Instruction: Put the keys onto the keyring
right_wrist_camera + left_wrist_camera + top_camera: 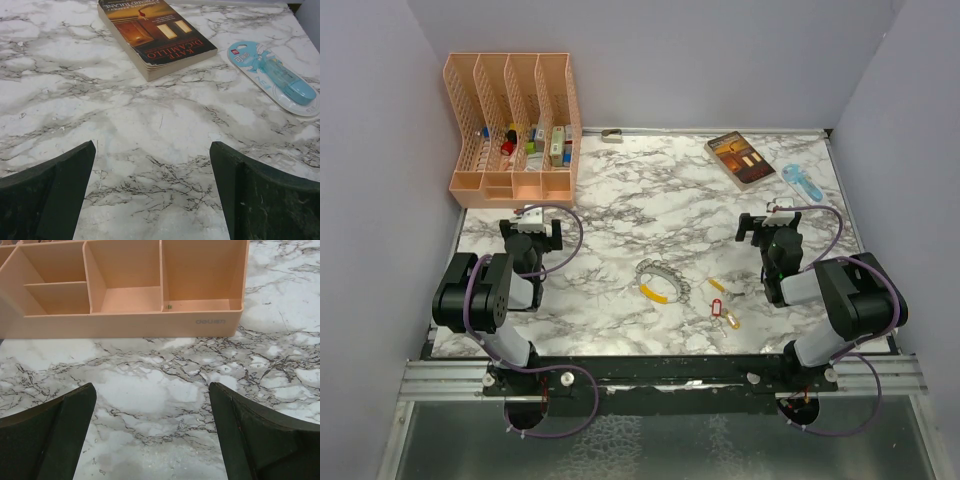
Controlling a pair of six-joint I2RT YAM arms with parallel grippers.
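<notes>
The keyring (663, 281), a loop of silvery links with a curved yellow segment, lies on the marble table near the middle front. To its right lie the keys: one with a yellow tag (718, 285), one with a red tag (715, 304) and one with an orange tag (732, 321). My left gripper (533, 233) is open and empty at the left, far from them; its wrist view shows only bare marble between the fingers (50, 430). My right gripper (769, 227) is open and empty, behind and to the right of the keys. Keys and keyring are out of both wrist views.
A peach file organizer (515, 125) stands at the back left, seen close in the left wrist view (125, 290). A paperback book (741, 159) (155, 35) and a blue packaged object (798, 180) (275, 75) lie at the back right. Walls enclose the table.
</notes>
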